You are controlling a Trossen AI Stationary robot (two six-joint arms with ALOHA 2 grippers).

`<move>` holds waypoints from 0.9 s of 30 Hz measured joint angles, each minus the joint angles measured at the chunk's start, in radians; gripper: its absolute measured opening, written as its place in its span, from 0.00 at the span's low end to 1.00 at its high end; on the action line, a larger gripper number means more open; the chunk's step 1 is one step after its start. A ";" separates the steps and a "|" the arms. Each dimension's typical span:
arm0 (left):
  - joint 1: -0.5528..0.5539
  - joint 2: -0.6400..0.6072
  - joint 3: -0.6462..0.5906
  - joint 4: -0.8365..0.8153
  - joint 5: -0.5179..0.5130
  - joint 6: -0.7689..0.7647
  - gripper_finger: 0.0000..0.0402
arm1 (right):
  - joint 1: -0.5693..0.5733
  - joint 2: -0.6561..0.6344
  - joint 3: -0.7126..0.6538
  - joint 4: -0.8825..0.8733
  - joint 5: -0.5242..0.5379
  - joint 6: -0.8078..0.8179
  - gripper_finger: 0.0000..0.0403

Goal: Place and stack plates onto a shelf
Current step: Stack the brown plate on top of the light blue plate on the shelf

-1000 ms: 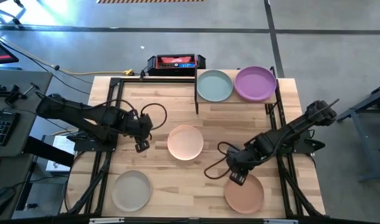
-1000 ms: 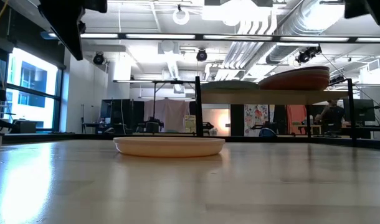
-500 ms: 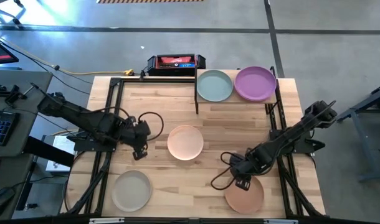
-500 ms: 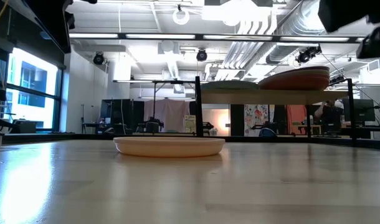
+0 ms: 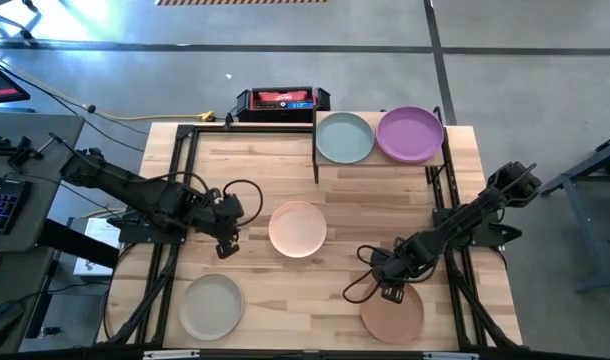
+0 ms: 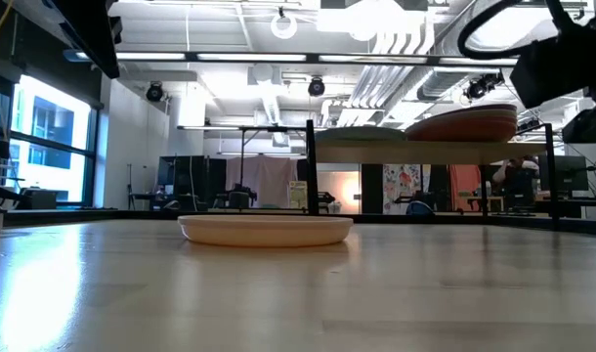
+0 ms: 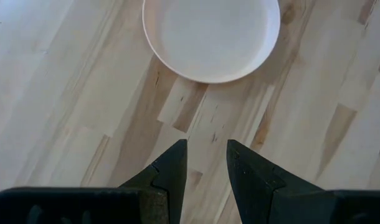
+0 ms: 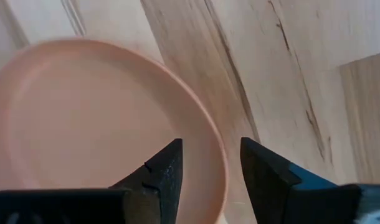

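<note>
1. Done so far: two plates sit on the shelf [image 5: 380, 160] at the table's far edge, the teal plate [image 5: 344, 137] on its left half and the purple plate [image 5: 410, 134] on its right, side by side, nothing stacked on either as far as the high view shows.
2. Left on the table [image 5: 255, 170]: three plates. The peach plate [image 5: 297, 229] is at the centre, the beige plate [image 5: 210, 306] at the near-left corner, the terracotta plate [image 5: 392, 312] near-right.
3. The right gripper [image 5: 391, 291] is over the far rim of the terracotta plate. In the wrist view its fingers [image 8: 162, 171] are spread and straddle the rim, one over the plate's inside, one outside. No pinch yet.
4. The left gripper [image 5: 225, 245] hangs just left of the peach plate, fingers slightly apart, empty, bare wood between them.
5. Judgement: under halfway for what's in view. Likely next is closing on the terracotta rim, then a lift to the shelf.
</note>
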 joint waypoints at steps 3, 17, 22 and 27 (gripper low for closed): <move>0.000 0.000 0.000 0.000 0.000 0.000 0.25 | 0.000 0.000 -0.005 0.017 0.004 -0.031 0.34; 0.001 0.000 0.000 0.000 -0.026 0.036 0.25 | -0.003 0.067 -0.045 0.073 0.009 -0.025 0.34; 0.001 0.000 0.000 0.000 -0.027 0.046 0.25 | -0.003 0.095 -0.045 0.071 0.007 0.008 0.34; 0.001 0.000 0.000 -0.001 -0.026 0.047 0.25 | -0.003 0.100 -0.043 0.070 0.000 0.050 0.32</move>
